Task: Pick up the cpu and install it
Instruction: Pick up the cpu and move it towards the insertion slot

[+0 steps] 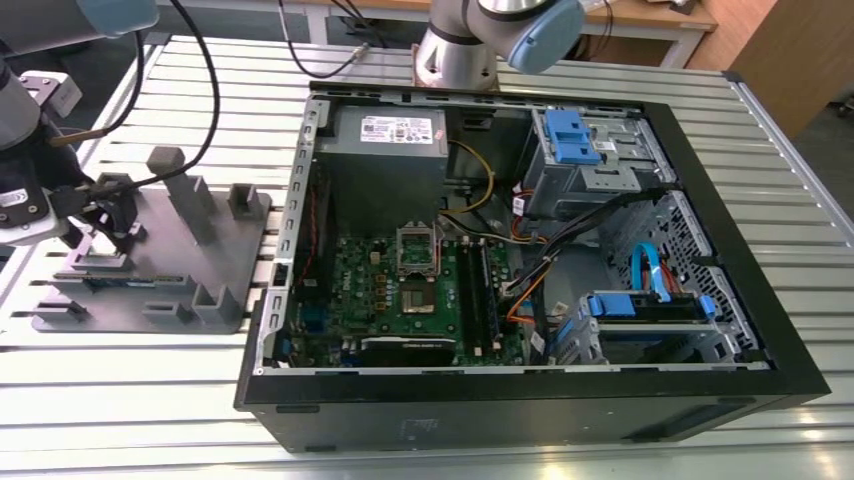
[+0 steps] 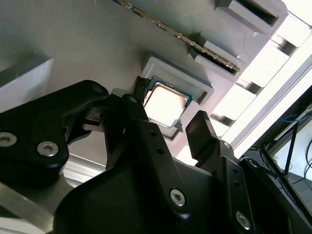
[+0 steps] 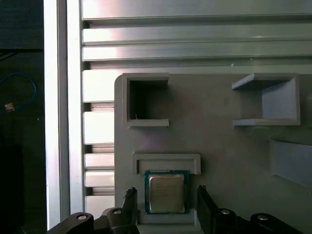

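The cpu, a small flat square chip with a pale metal top and green rim, lies in a shallow pocket of the grey plastic fixture. In both wrist views my gripper is open, with one black finger on each side of the chip and a small gap between each finger and its edge. The cpu also shines between the fingertips in the second wrist view. In the exterior view the gripper hangs low over the fixture at that view's left.
An open computer case lies to the exterior view's right of the fixture, with the motherboard and its metal-framed socket inside. A long memory stick stands in a fixture slot near the chip. Upright grey posts rise from the fixture. Slatted aluminium table surrounds it.
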You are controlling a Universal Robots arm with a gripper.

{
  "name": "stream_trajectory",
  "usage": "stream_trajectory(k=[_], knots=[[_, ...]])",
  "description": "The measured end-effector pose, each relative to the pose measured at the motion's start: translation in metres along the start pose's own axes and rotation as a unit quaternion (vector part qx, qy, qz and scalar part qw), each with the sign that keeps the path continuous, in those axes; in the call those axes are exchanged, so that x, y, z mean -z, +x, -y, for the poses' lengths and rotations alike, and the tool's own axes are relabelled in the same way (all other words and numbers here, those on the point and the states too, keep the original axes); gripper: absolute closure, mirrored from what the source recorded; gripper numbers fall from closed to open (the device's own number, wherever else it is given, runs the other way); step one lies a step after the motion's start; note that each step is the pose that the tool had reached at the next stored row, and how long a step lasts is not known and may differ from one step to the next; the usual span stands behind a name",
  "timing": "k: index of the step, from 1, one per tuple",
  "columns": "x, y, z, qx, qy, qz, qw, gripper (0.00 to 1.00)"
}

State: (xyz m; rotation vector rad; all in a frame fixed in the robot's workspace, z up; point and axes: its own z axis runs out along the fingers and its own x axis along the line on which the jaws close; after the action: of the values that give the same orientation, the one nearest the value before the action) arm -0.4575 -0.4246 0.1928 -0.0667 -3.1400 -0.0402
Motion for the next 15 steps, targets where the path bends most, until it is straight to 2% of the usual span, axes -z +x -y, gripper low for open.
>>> stream_trajectory(k=[5,15], knots=[[-0.0007,0.0000,0.0000,0.016,-0.0001,-0.0004,0.99987,0.40],[-0.0053,0.0001,-0.0040,0.016,-0.0001,-0.0004,0.99987,0.40]])
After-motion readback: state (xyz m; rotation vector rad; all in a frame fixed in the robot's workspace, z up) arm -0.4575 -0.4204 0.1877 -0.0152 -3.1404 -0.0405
